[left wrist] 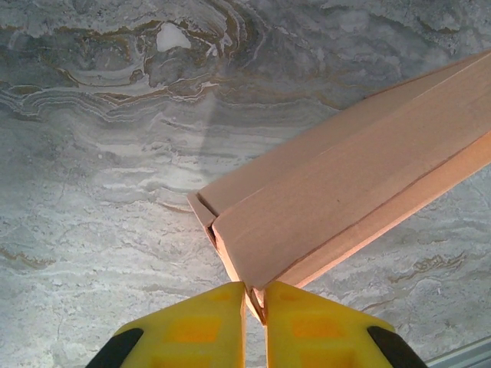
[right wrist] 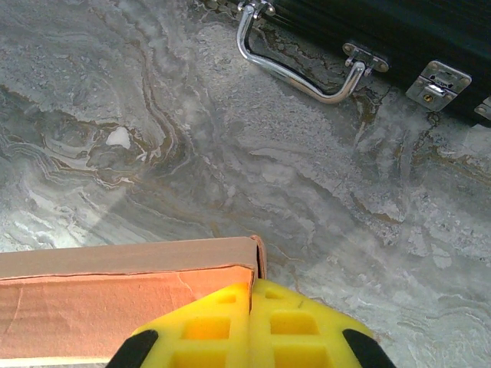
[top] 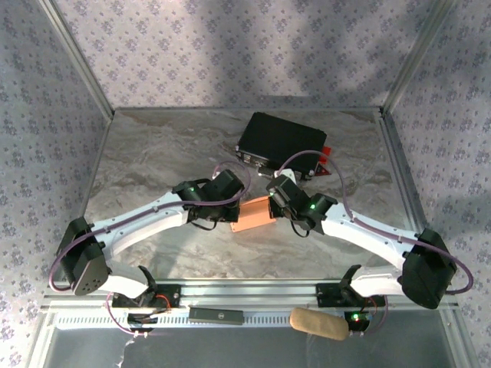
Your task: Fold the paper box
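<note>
Worktop (top: 153,153): marbled grey, with the carton at its middle.
Paper box (top: 254,214): folded carton, its long axis running left to right between the arms, equally near both.
Left pincer (left wrist: 255,295): nearly closed, nipping the box's left end.
Right pincer (right wrist: 252,287): closed, apparently nipping the right end.

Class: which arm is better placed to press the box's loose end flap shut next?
Likely left: the left tool sits directly at the box end where a flap stands ajar.
</note>
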`<state>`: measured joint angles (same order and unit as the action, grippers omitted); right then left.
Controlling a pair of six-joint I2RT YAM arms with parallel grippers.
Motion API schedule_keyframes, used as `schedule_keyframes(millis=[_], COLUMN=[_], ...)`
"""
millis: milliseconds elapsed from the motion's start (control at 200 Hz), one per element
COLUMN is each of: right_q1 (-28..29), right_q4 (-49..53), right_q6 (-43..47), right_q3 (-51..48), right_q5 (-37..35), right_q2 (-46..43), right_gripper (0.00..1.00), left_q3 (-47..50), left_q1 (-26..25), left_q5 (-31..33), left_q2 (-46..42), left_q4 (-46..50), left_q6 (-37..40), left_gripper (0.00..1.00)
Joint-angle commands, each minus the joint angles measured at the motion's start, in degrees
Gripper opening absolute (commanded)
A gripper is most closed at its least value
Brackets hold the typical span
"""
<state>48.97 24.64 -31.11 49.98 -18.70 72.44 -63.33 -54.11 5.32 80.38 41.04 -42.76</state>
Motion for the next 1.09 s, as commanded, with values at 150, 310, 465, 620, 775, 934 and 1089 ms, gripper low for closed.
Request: schedule_keyframes(millis=[150, 310, 465, 620, 775, 934, 1089], right_q1=[-0.28, -0.35, -0.37, -0.37, -0.52, -0.62, -0.63], right_q4=[2.26, 2.77, 3.35, 4.62, 5.3, 5.03, 4.92], right_q6=[-0.44, -0.68, -0.88, -0.88, -0.8, -0.79, -0.97], right_q3=[1.97, 2.22, 2.97, 4.08, 4.64, 4.53, 4.08], right_q5=[1.82, 1.78, 2.02, 2.15, 2.7, 2.85, 2.79], right_q2=[1.12, 1.29, 1.13, 1.49, 2.12, 2.51, 2.39], right_gripper=[0.0, 0.0, 0.0, 0.0, 0.0, 0.0, 0.0], left_q3=[-1.93, -2.05, -1.32, -0.99, -1.29, -0.98, -0.22], left_q1=[0.62, 1.15, 1.21, 1.27, 1.28, 1.25, 1.28], left_q5=[-1.88, -2.57, -2.68, -2.26, -1.98, -2.45, -2.06], left_q2=[-0.07, 0.08, 0.72, 0.78, -0.08, 0.77, 0.71], left_q4=[-0.43, 0.33, -0.03, -0.92, -1.01, -0.41, 0.1], left_q6=[-0.83, -1.03, -1.62, -3.23, -3.62, -3.18, -2.98], left_gripper=[0.13, 0.14, 0.15, 0.15, 0.13, 0.09, 0.08])
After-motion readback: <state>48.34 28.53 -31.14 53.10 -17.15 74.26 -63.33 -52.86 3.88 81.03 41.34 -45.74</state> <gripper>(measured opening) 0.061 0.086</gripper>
